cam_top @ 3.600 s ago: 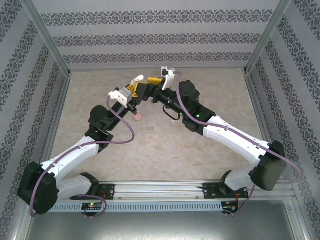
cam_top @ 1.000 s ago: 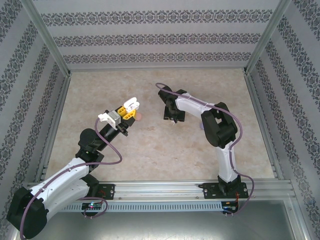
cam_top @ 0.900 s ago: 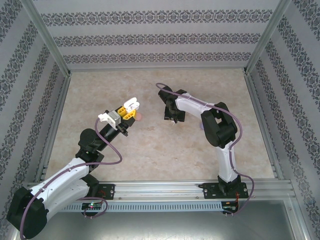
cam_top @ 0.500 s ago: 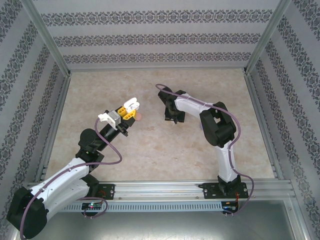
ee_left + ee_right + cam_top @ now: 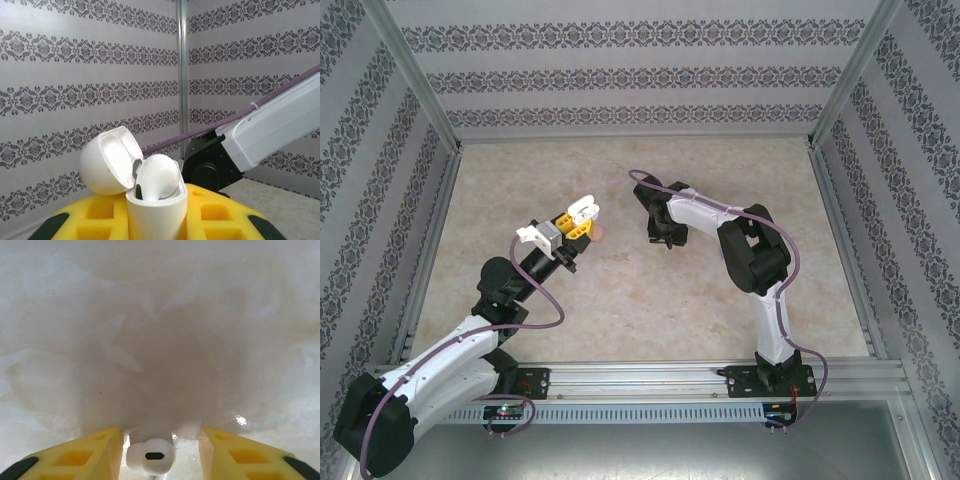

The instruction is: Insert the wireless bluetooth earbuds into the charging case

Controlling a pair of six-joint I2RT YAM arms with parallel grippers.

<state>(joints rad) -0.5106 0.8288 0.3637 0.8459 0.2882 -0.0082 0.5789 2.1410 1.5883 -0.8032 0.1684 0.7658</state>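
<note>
In the left wrist view my left gripper (image 5: 157,212) is shut on a white charging case (image 5: 156,215), held upright between yellow fingers (image 5: 220,210). Its lid (image 5: 107,160) is flipped open to the left, and one white earbud (image 5: 157,176) sits in the case. From above, that gripper (image 5: 577,218) hovers left of centre. My right gripper (image 5: 660,237) points down at the table. Its yellow jaws stand open (image 5: 161,436) around a second white earbud (image 5: 150,456), which lies on the table nearer the left finger (image 5: 100,445), untouched.
A small pinkish item (image 5: 601,233) lies on the beige table (image 5: 620,300) just right of the left gripper. The right arm (image 5: 270,127) crosses the left wrist view. Patterned walls and metal rails (image 5: 435,250) enclose the workspace.
Since 3.6 s ago the grippers parted: the left drew back with the case, the right dropped to the table. Over the last second the right gripper edged slightly left.
</note>
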